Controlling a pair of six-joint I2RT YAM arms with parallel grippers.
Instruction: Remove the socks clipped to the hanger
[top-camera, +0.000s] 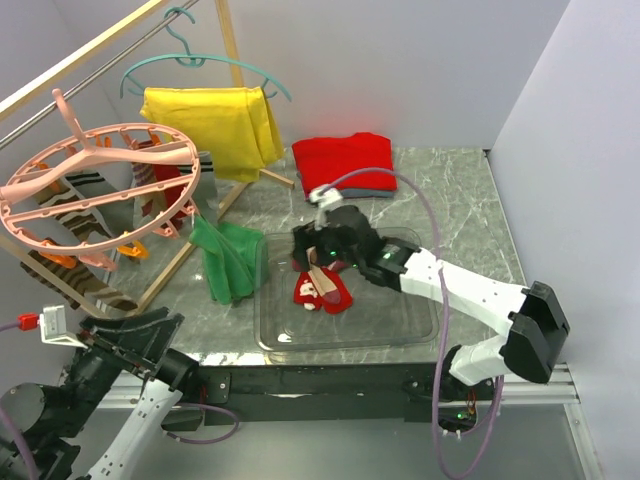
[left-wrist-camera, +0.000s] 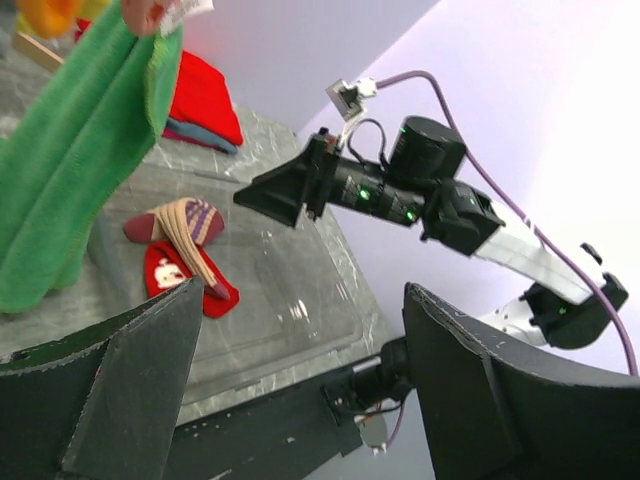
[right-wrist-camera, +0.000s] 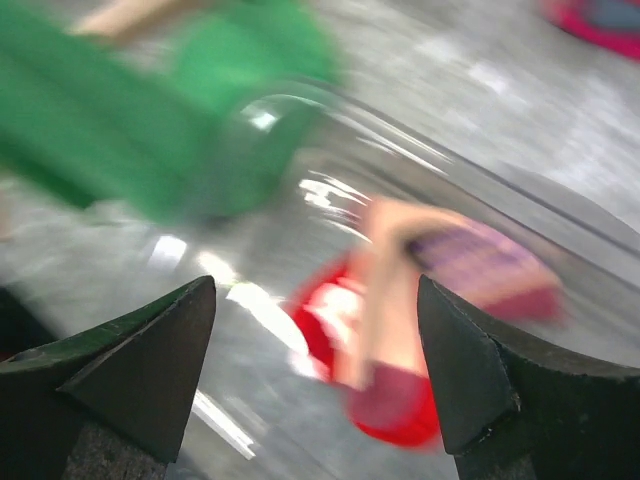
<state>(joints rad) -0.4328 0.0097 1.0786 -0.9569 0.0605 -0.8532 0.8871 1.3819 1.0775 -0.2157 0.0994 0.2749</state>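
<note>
Clear tray (top-camera: 405, 338): red sock (top-camera: 336, 293), striped sock (left-wrist-camera: 190, 222) inside | right end effector (top-camera: 308, 254) above them, spread wide, empty | left end effector (left-wrist-camera: 305, 292) near-left, likewise spread, empty

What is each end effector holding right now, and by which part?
Nothing. The left end effector and right end effector are both open and empty; the socks lie loose in the tray.

2 socks (top-camera: 322, 290) loose; others (top-camera: 78, 212) on pink hanger (top-camera: 150, 130)
</note>
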